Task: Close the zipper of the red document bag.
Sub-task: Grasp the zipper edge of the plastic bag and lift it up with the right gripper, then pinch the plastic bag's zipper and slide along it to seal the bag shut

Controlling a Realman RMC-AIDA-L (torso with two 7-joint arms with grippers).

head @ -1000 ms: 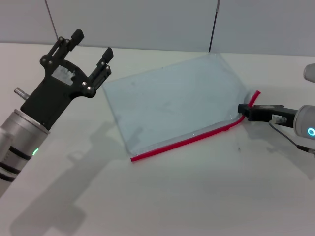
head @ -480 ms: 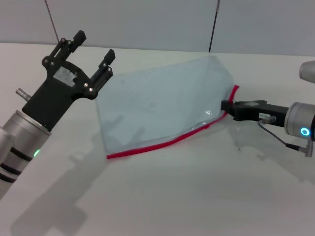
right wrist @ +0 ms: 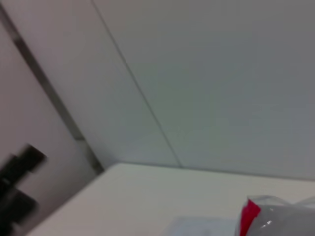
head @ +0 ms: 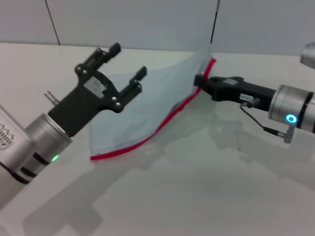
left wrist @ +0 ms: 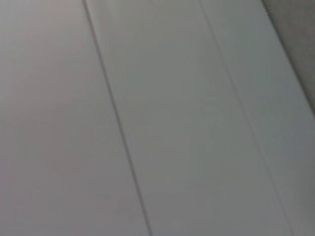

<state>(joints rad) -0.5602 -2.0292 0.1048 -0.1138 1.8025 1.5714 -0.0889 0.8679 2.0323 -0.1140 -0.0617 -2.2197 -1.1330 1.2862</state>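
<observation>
The red document bag (head: 147, 105), a pale translucent pouch, lies tilted on the white table, its right corner raised off the surface. Its zipper (head: 158, 129) is the red strip along the near edge, running up to that raised corner. My right gripper (head: 201, 80) is shut on the zipper's end at this corner and holds it up. The slider is hidden. My left gripper (head: 129, 59) hovers open above the bag's left half, holding nothing. The right wrist view shows the red zipper tip (right wrist: 250, 213) and crumpled bag plastic (right wrist: 290, 209).
The white table (head: 197, 196) spreads wide in front of the bag. Grey wall panels (head: 147, 19) with dark seams stand close behind it. The left wrist view shows only wall panels (left wrist: 157, 118). A dark blurred shape (right wrist: 17, 182) sits at the right wrist view's edge.
My right gripper has moved left and upward, lifting the bag's right corner and pushing the bag leftward. My left gripper has swung right, over the bag's left part.
</observation>
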